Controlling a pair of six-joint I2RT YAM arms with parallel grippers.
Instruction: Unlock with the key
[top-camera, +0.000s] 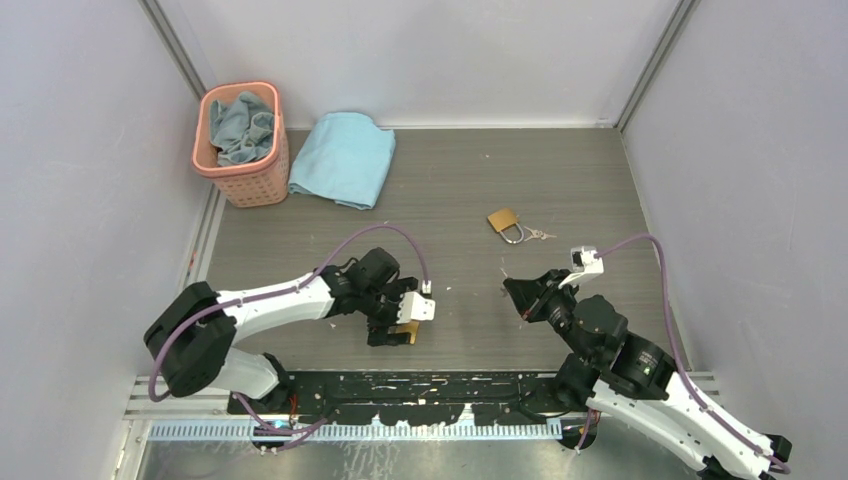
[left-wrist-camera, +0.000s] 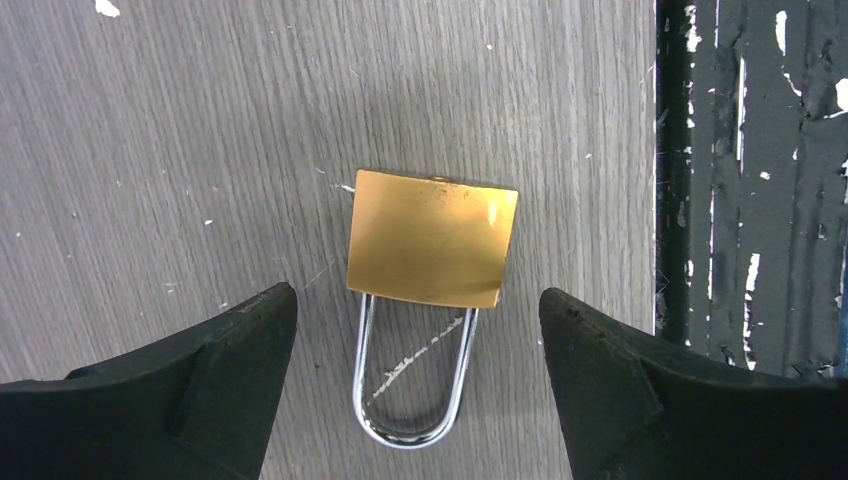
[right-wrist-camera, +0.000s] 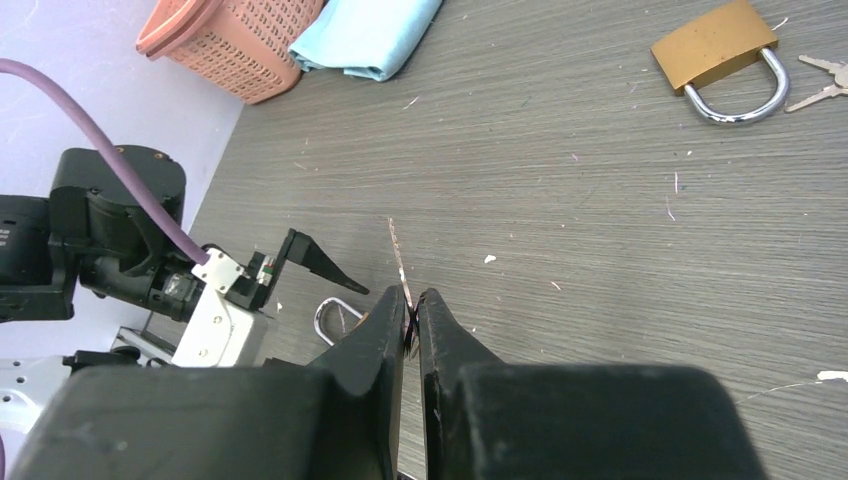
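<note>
A brass padlock (left-wrist-camera: 432, 240) with a steel shackle (left-wrist-camera: 412, 400) lies flat on the grey table, its shackle shut and pointing toward my left wrist. My left gripper (left-wrist-camera: 416, 293) is open just above it, one finger on each side and neither touching. In the top view the padlock (top-camera: 404, 333) shows under the left gripper (top-camera: 390, 328) near the front edge. My right gripper (right-wrist-camera: 410, 300) is shut on a thin silver key (right-wrist-camera: 398, 250) whose blade sticks out past the tips. It hovers right of the left gripper (top-camera: 515, 290). The padlock's shackle also shows in the right wrist view (right-wrist-camera: 335, 318).
A second brass padlock (top-camera: 505, 223) with loose keys (top-camera: 540, 235) lies mid-table, also seen in the right wrist view (right-wrist-camera: 718, 50). A pink basket (top-camera: 250, 185) holding a cloth and a folded blue towel (top-camera: 345, 158) sit at the back left. A black rail (left-wrist-camera: 750, 200) runs along the front edge.
</note>
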